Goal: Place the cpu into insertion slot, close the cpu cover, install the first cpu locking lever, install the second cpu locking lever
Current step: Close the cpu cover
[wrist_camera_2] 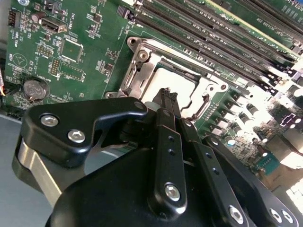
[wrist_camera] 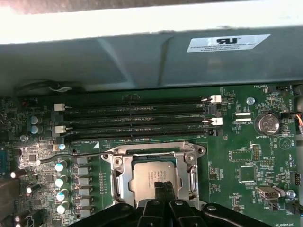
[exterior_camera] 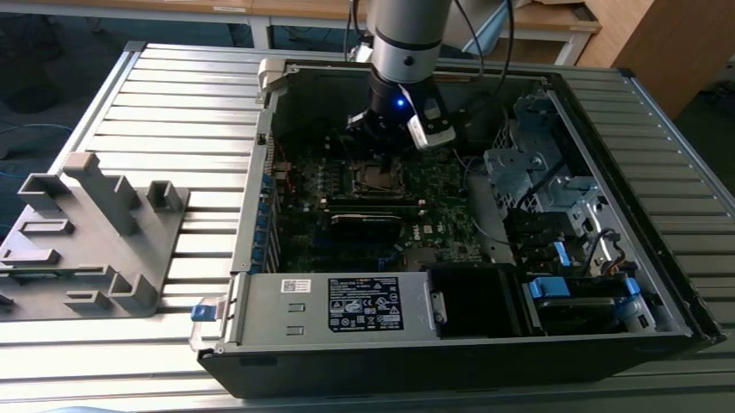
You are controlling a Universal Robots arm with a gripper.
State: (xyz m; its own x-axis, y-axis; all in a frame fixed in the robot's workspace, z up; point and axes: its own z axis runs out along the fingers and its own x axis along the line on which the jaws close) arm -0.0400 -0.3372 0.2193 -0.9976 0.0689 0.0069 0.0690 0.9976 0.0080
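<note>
In the exterior view I hang from the arm, my gripper down inside an open computer case that lies on a slatted metal table. A grey moulded fixture sits toward the exterior view's left, and wooden desks stand behind. In the second wrist view my gripper has its fingers drawn together, with nothing visible between them, just over the cpu. The cpu lies in its socket, framed by the cpu cover on the green motherboard. In the first wrist view my gripper is at the near edge of the cpu. The cpu cover lies flat around it, with memory slots and the grey case wall beyond.
</note>
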